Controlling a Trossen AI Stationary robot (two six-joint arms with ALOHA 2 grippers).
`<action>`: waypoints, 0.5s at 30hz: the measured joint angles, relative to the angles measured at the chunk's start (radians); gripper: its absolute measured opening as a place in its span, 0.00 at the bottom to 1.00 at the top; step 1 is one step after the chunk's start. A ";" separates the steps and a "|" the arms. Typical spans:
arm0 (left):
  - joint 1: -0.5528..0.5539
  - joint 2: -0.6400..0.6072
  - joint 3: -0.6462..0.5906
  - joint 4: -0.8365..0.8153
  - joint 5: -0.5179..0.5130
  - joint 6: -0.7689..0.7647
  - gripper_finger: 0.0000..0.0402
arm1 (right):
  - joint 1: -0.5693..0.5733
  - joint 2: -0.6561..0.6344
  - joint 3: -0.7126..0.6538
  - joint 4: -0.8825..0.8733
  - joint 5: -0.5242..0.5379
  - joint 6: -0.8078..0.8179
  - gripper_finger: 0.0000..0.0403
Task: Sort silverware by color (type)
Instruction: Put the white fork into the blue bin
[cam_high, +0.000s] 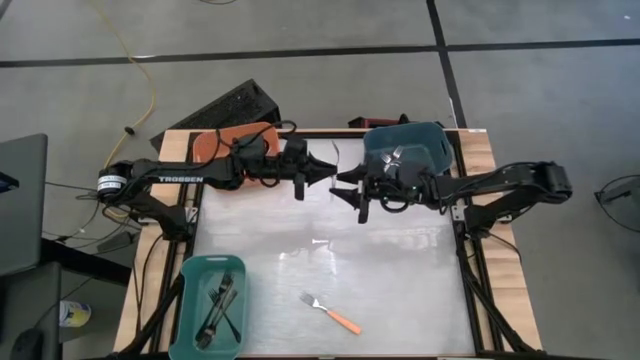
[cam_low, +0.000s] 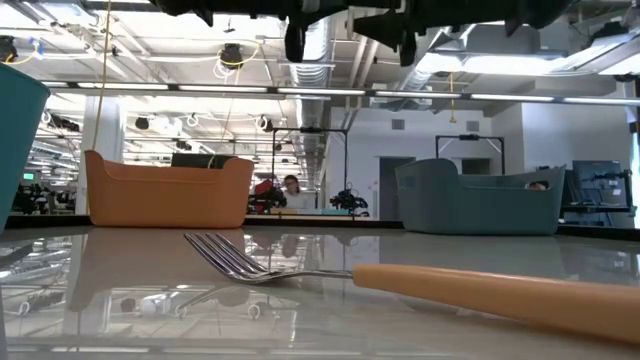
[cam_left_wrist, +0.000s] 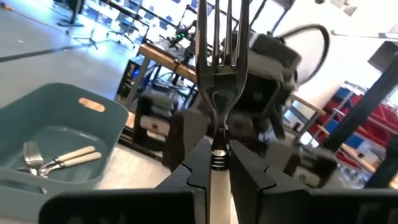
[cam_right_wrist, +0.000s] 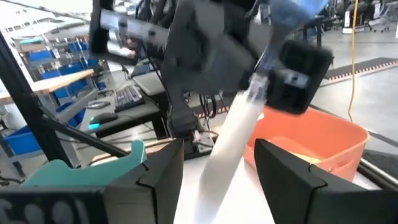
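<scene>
Left end effector (cam_left_wrist: 214, 163) clamped on a white-handled fork (cam_left_wrist: 219, 56), fingers (cam_left_wrist: 186, 171) pinching it at the neck where metal meets handle, tines pointing away from the wrist. In the high view the left end effector (cam_high: 318, 172) sits mid-air over the far middle of the table (cam_high: 400, 280), nose to nose with the right end effector (cam_high: 352, 185). Right end effector (cam_right_wrist: 214, 165) fingers apart, straddling the fork's white handle (cam_right_wrist: 233, 140) without closing on it; handle lies between the two fingers (cam_right_wrist: 283, 168).

Behind the left arm, orange bin (cam_high: 232, 140) at the far left corner of the table. Blue-grey bin (cam_high: 425, 145) at the far right, under the right arm, holding white-handled forks (cam_left_wrist: 53, 158). Teal bin (cam_high: 190, 300) at the near left with dark forks (cam_high: 222, 305) inside. One orange-handled fork (cam_high: 330, 312) lies alone on the table near the front edge, right of the teal bin, tines toward the far left; low view shows it up close, flat on the surface (cam_low: 300, 270).
</scene>
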 joint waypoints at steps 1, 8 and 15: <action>-0.003 0.000 0.000 0.000 -0.010 0.001 0.05 | 0.000 0.007 0.000 0.003 0.000 0.001 0.55; -0.012 0.000 0.001 -0.013 -0.016 0.027 0.05 | 0.000 0.072 0.057 0.023 0.000 0.001 0.47; -0.015 0.000 0.001 -0.033 -0.007 0.041 0.05 | -0.003 0.064 0.101 -0.120 0.001 0.006 0.26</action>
